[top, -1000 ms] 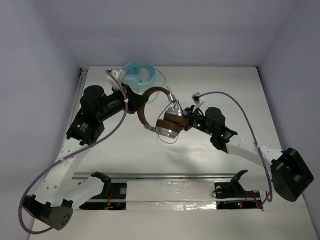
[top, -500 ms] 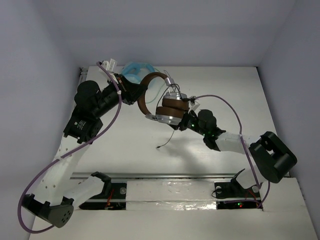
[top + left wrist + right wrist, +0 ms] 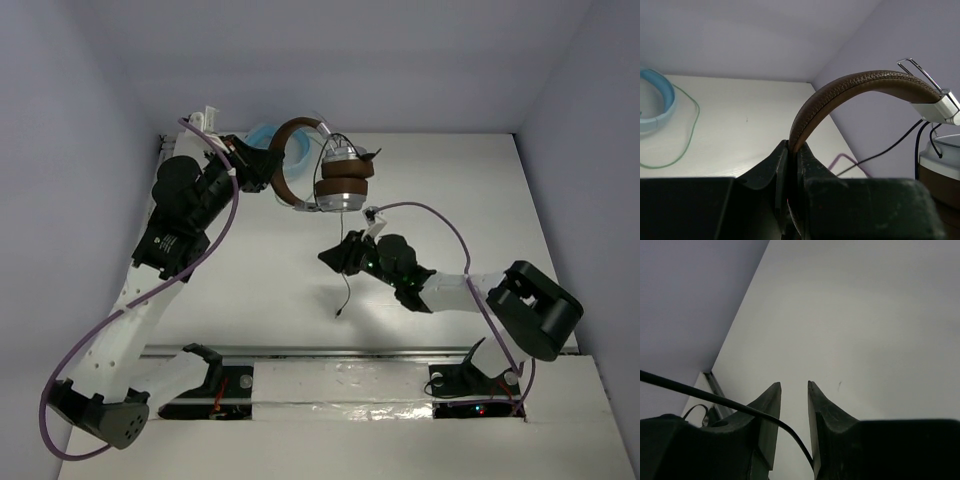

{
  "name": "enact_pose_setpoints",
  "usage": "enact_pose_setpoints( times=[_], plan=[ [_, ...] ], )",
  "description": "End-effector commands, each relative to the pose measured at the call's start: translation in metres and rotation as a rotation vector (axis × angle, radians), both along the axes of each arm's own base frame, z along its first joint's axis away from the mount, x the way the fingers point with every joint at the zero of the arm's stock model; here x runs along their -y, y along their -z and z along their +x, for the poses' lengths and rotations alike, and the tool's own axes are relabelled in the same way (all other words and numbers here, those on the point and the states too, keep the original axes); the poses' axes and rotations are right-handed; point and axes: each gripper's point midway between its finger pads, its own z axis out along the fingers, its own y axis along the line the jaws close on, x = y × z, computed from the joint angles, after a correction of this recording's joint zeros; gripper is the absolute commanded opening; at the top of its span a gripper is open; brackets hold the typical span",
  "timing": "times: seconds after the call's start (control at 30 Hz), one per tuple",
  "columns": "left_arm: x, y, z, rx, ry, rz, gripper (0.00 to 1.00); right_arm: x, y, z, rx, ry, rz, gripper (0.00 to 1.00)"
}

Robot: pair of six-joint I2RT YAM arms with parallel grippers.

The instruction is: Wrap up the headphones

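The headphones (image 3: 340,188) have a brown headband (image 3: 284,150), brown pads and silver cups. They hang in the air above the far part of the table. My left gripper (image 3: 266,170) is shut on the headband (image 3: 855,82), which arches up and right from the left gripper's (image 3: 794,147) closed jaws in the left wrist view. The thin black cable (image 3: 343,285) hangs from the cups down to the table. My right gripper (image 3: 335,257) is below the cups and open. The cable (image 3: 700,392) crosses one finger and drops through the gap in my right gripper (image 3: 794,385).
Light blue headphones (image 3: 260,134) with a greenish cable (image 3: 692,115) lie at the back left, partly behind my left gripper. Purple hoses loop along both arms. A metal rail (image 3: 330,355) runs across the near edge. Walls close in the back and sides.
My left gripper has lifted the headphones up and toward the back. My right gripper has come off the ear cups and dropped back toward me, and the cable now hangs through its open jaws.
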Motion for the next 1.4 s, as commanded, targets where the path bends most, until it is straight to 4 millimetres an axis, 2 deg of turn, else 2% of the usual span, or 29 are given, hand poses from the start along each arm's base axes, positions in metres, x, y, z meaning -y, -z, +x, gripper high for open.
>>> enact_pose_setpoints(
  times=[0.0,0.1,0.2,0.27,0.3,0.4,0.5,0.57,0.6,0.83,0.87,0.9,0.93,1.0,1.03,1.1,1.13,1.23,1.27,1.3,1.37],
  plan=[
    [-0.021,-0.048,0.003,0.131,-0.116,-0.159,0.00,0.000,-0.007,-0.011,0.005,0.065,0.021,0.35],
    [-0.032,-0.033,0.012,0.126,-0.196,-0.198,0.00,-0.003,0.002,-0.026,-0.030,0.040,0.011,0.38],
    [-0.038,-0.013,0.027,0.093,-0.260,-0.192,0.00,-0.006,0.005,-0.039,-0.041,0.023,0.009,0.31],
    [-0.042,-0.005,0.033,0.081,-0.298,-0.185,0.00,-0.006,0.010,-0.051,-0.052,0.004,0.005,0.08],
    [-0.043,0.002,0.036,0.077,-0.310,-0.184,0.00,-0.005,0.013,-0.053,-0.059,0.002,-0.003,0.00],
    [-0.055,0.018,0.046,0.057,-0.393,-0.165,0.00,-0.004,0.024,-0.062,-0.086,-0.012,-0.052,0.00],
    [-0.067,0.038,0.054,0.046,-0.475,-0.162,0.00,-0.014,0.021,-0.081,-0.105,-0.073,-0.097,0.00],
    [-0.074,0.049,0.059,0.035,-0.526,-0.158,0.00,-0.022,0.008,-0.089,-0.092,-0.102,-0.098,0.00],
    [-0.076,0.063,0.064,0.012,-0.547,-0.138,0.00,-0.025,0.006,-0.101,-0.096,-0.134,-0.120,0.00],
    [-0.099,0.126,0.077,-0.075,-0.703,0.001,0.00,-0.038,-0.012,-0.137,-0.113,-0.250,-0.235,0.00],
    [-0.097,0.136,0.078,-0.089,-0.712,0.021,0.00,-0.034,-0.004,-0.143,-0.128,-0.268,-0.303,0.00],
    [-0.096,0.147,0.079,-0.107,-0.709,0.036,0.00,-0.035,-0.005,-0.148,-0.127,-0.285,-0.328,0.00],
    [-0.094,0.155,0.079,-0.122,-0.699,0.038,0.00,-0.043,-0.017,-0.155,-0.112,-0.307,-0.341,0.00],
    [-0.083,0.179,0.079,-0.160,-0.655,0.049,0.00,-0.042,-0.004,-0.164,-0.122,-0.336,-0.443,0.00],
    [-0.078,0.187,0.078,-0.174,-0.646,0.049,0.00,-0.049,-0.014,-0.164,-0.104,-0.336,-0.442,0.00],
    [-0.070,0.206,0.075,-0.202,-0.625,0.074,0.00,-0.050,-0.008,-0.172,-0.112,-0.360,-0.493,0.00],
    [-0.066,0.216,0.073,-0.222,-0.616,0.084,0.00,-0.056,-0.014,-0.178,-0.101,-0.392,-0.477,0.00],
    [-0.055,0.217,0.069,-0.222,-0.561,0.069,0.00,-0.059,-0.018,-0.181,-0.095,-0.419,-0.458,0.00],
    [-0.047,0.218,0.066,-0.217,-0.546,0.091,0.00,-0.063,-0.026,-0.179,-0.077,-0.424,-0.460,0.00],
    [-0.043,0.222,0.064,-0.225,-0.543,0.118,0.00,-0.059,-0.020,-0.180,-0.086,-0.427,-0.500,0.00],
    [-0.029,0.228,0.057,-0.230,-0.509,0.171,0.00,-0.058,-0.029,-0.176,-0.054,-0.430,-0.528,0.00]
  ],
)
